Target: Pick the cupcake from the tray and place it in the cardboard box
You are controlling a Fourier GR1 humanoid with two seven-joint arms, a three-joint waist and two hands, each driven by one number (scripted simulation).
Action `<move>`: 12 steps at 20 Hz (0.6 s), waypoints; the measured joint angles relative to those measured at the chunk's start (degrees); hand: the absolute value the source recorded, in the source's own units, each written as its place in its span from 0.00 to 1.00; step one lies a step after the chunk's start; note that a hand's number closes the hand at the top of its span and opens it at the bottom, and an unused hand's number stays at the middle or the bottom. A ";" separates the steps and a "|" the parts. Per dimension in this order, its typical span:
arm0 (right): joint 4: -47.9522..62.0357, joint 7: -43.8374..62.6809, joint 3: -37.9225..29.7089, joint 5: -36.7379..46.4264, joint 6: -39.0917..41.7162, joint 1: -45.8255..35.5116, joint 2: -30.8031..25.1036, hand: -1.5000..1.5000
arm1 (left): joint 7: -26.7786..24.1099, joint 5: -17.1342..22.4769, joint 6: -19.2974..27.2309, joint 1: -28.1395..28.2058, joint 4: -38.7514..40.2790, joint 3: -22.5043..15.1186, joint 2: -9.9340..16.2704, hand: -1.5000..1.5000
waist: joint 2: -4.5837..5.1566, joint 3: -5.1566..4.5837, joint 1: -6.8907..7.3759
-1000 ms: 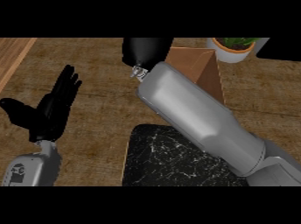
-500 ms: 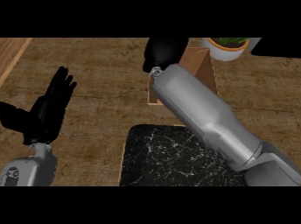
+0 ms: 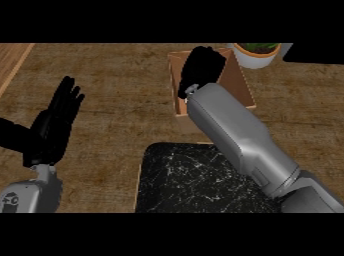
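My right hand (image 3: 202, 67) hangs over the open cardboard box (image 3: 238, 86) at the back of the counter, its fingers curled downward. The cupcake does not show; the curled fingers hide whatever they hold. My grey right forearm (image 3: 238, 135) runs from the lower right across the black marbled tray (image 3: 193, 182), whose visible part carries nothing. At the left, my left hand (image 3: 49, 127) rests open with fingers up, well apart from both box and tray.
A white pot with a green plant (image 3: 258, 54) stands just behind the box to the right. A dark object (image 3: 322, 52) sits at the back right corner. A lighter wooden strip (image 3: 1, 65) runs along the far left.
My right hand has moved rightward, from beside the box's left edge to above the box. The left hand has barely shifted.
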 measured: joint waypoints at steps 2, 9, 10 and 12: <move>0.05 -1.28 0.08 2.45 -3.81 -0.91 -0.03 0.00 | 0.02 0.01 0.12 0.30 -0.14 0.30 0.16 0.50 | -0.06 0.01 -0.48; -3.13 -3.86 -1.86 8.82 -19.92 -2.36 -0.14 0.00 | -1.11 -0.44 0.29 2.03 -0.60 0.24 -0.08 0.50 | -0.31 0.05 -1.39; -4.19 -3.92 -2.45 8.79 -22.04 -1.97 -0.12 0.00 | -1.15 -0.49 0.35 2.30 -0.71 0.12 -0.24 0.50 | -0.37 0.05 -1.39; -6.70 -4.70 -5.03 8.15 -26.07 -1.58 -0.13 0.00 | -1.24 -0.61 0.59 2.89 -1.03 0.46 -0.07 0.50 | -0.55 0.09 -1.90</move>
